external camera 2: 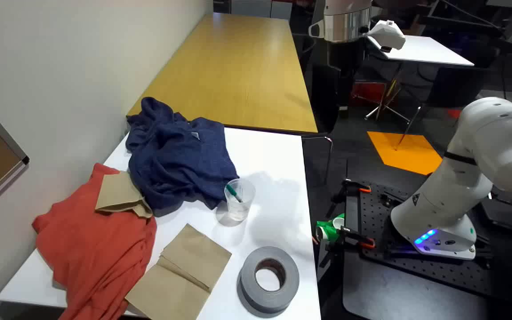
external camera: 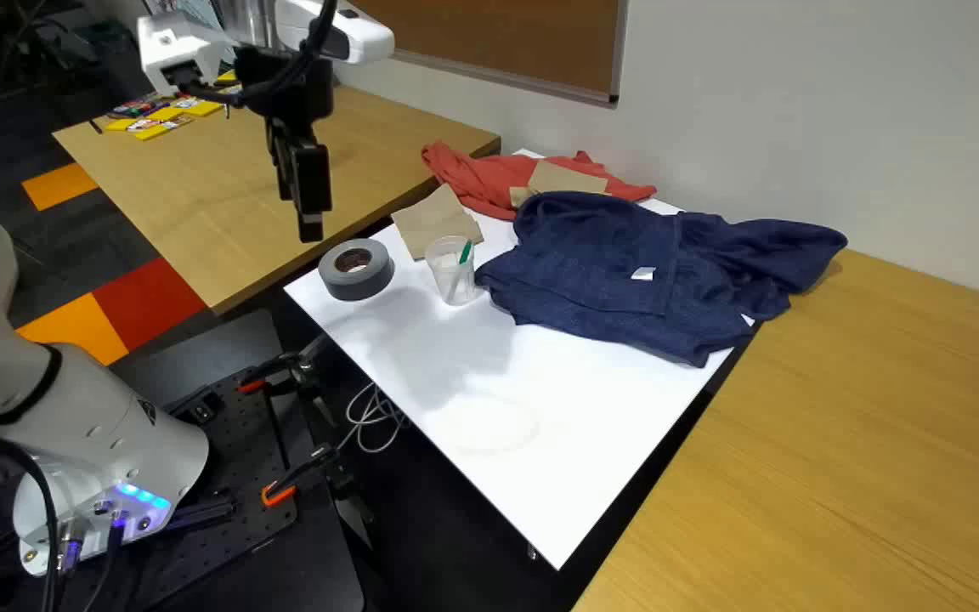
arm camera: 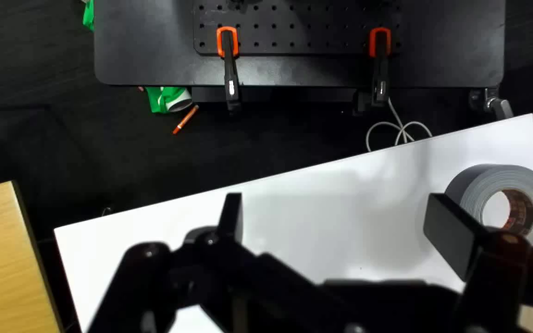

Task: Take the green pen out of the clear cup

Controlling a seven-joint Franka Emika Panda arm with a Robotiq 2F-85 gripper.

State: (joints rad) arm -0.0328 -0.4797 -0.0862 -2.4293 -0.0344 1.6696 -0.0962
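A thin green pen is being held in a tapered clear plastic cup — the black two-fingered gripper agape.

Office-like lab, robot arm, perforated plate, brown wall board, wood-grain table

A pale wall rises behind the white table, a grey-framed brown board hanging on it. A wooden table stands close to one end of the white table, another wooden table close to the opposite end. Soft shadows lie on the white table. Around it the dark floor carries orange tiles and a red tile; well apart from it I see a pale-topped table and a dark chair.
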